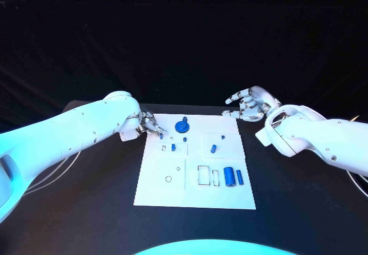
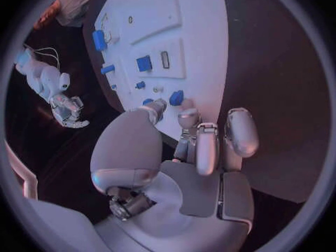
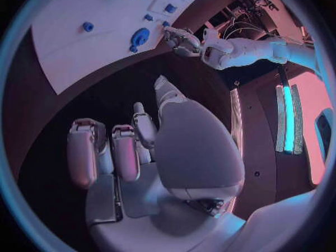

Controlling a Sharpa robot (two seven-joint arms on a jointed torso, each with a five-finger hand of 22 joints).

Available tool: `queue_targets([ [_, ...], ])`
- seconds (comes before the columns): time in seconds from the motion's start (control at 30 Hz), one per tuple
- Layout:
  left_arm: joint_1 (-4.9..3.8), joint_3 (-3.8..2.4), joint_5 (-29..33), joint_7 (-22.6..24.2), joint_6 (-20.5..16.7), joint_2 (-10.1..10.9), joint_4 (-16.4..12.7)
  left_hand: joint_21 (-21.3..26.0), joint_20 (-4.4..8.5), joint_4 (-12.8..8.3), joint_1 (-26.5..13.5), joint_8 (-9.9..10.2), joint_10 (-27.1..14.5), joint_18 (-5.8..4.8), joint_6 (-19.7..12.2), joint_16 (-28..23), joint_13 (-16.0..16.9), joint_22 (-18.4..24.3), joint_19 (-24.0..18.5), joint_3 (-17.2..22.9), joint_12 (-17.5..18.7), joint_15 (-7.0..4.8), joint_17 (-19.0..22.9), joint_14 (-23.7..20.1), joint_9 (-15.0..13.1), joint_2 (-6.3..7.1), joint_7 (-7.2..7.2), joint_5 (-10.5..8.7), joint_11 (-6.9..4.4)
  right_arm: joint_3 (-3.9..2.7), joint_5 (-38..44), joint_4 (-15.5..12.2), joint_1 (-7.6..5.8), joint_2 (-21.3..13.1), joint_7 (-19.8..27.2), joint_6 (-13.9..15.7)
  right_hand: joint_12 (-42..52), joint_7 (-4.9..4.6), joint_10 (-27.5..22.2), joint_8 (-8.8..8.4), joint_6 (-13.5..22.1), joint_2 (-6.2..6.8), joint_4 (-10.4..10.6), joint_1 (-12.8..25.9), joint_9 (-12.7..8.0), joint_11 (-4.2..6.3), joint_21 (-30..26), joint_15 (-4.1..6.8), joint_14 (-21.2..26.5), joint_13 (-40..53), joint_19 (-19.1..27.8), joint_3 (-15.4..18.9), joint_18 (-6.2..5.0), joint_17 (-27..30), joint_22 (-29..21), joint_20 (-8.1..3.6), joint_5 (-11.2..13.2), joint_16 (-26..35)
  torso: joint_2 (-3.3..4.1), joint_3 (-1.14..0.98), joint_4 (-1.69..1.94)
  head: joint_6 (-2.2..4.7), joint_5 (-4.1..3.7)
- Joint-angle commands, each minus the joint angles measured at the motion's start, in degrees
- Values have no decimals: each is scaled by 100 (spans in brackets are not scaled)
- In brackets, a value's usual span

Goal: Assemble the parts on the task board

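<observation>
task board (image 1: 230,196) — no legible writing | left hand (image 1: 145,125) at its far-left corner

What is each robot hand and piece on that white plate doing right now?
Left robot hand: empty, fingers at the board's far left corner.
Right robot hand: empty, fingers spread, off the board's far right corner.
Task board: flat on the table.
Blue gear: on the board.
Two blue cylinders: lying side by side.

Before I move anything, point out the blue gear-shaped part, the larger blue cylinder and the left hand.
Blue gear-shaped part (image 1: 182,126), head view, centre of its round face.
Larger blue cylinder (image 1: 228,175), head view, middle of its length.
Left hand (image 1: 145,124), head view, middle of the hand, at the task board's far left corner.
</observation>
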State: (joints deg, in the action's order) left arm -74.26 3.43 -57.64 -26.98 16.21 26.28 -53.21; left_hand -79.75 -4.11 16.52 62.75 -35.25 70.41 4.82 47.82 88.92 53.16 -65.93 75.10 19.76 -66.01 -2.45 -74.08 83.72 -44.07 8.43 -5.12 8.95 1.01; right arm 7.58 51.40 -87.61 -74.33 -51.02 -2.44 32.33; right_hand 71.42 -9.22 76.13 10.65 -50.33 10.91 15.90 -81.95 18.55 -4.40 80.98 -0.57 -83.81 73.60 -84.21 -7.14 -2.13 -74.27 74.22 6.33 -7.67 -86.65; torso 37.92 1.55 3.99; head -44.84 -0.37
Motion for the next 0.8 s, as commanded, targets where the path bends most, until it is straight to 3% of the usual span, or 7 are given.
queue_targets([
  [0.03,1,2,12,13,35,-15,3,67,9,-1,76,95,-94,47,43,-53,-41,51,-73,-177,23,17,-1302,520,62,-26,-10,-40,7,-2,10,1,3,6,10,-15,-71,4,-69,97,34,-111,60,163,36,12,-59,67,-435,-26,-173,-118,-14,-877,1015,-54,-50,47,0,-1,-1,3,-1],
  [0.43,4,8,35,10,14,-10,5,57,25,-23,483,77,-77,45,184,-41,-26,20,-62,-102,-20,-17,-1320,525,55,-249,47,-28,-40,-2,10,7,3,12,7,-24,-65,5,-64,103,34,-117,58,166,37,13,-57,68,-436,-24,-175,-123,-13,-878,1016,-55,-50,48,3,1,-2,-7,-5],
  [0.8,4,10,273,50,19,7,-8,51,101,-197,1234,-199,-58,38,176,-21,-47,-16,-54,422,-27,-97,-1354,539,-210,-490,157,-74,-139,-2,10,16,3,19,8,-36,-65,5,-64,103,34,-117,58,166,37,13,-57,68,-436,-24,-175,-123,-13,-878,1016,-55,-50,48,-1,-2,-1,-18,-5],
])
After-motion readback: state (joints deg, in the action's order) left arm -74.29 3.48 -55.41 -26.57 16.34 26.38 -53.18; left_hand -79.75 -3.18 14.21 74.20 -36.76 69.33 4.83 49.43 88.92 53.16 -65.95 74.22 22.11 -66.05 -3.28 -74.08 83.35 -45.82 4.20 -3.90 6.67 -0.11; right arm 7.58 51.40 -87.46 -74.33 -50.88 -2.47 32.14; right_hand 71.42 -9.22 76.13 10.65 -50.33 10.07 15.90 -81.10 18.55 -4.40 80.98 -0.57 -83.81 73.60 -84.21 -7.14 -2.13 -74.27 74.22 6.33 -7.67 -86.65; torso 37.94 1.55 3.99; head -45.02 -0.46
